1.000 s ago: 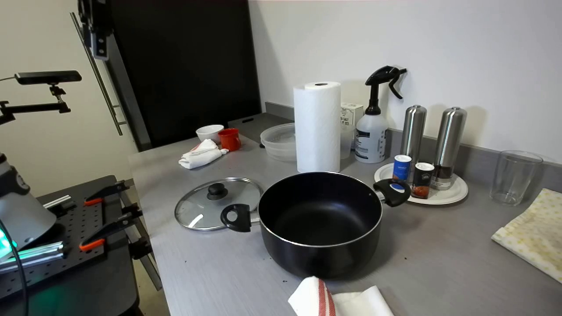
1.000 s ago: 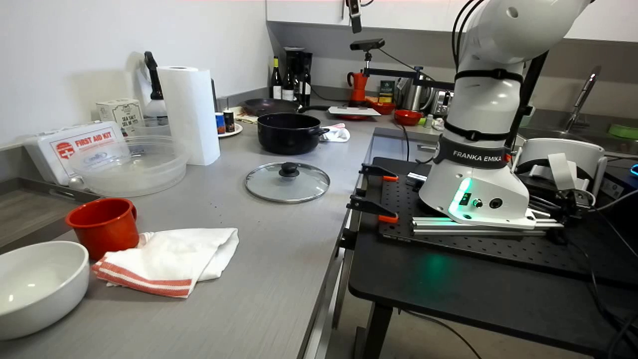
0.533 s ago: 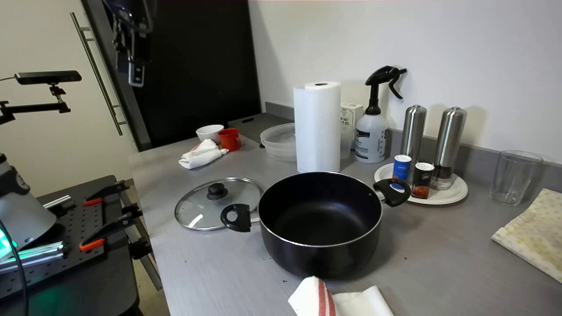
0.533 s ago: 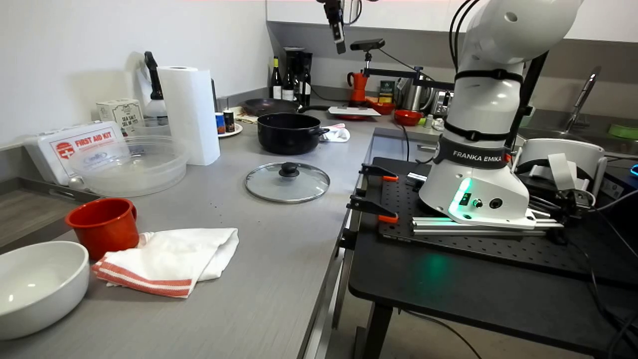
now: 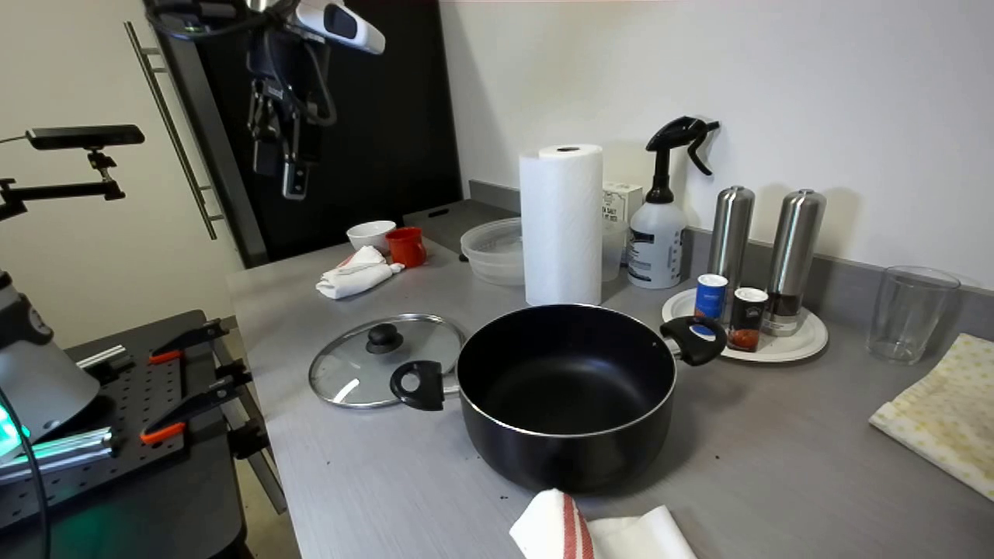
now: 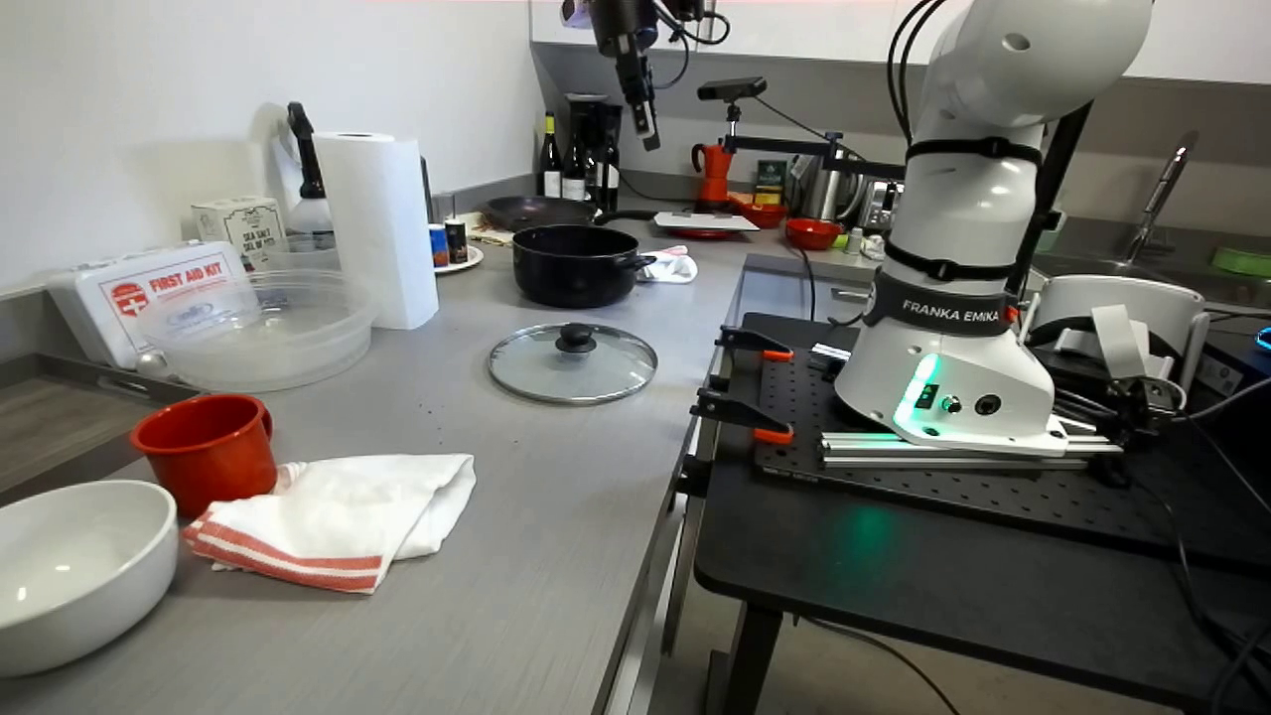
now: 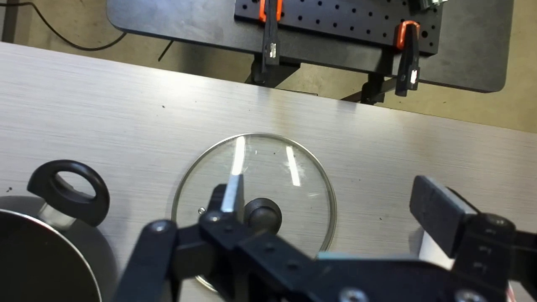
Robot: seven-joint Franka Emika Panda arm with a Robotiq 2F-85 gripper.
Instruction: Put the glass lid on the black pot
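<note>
The end effector (image 7: 334, 201) points down — fingers (image 7: 437, 216) spread wide.

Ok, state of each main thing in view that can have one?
Gripper: open, holding nothing
Black pot: upright, uncovered, empty
Glass lid: flat on the counter, knob up, apart from the pot
Red mug: upright, contents hidden
White bowl: upright, no contents visible
Paper towel roll: standing on end
Spray bottle: upright, fill level unclear
Drinking glass: upright, looks empty
Metal mills: both standing
Robot base light: lit green
</note>
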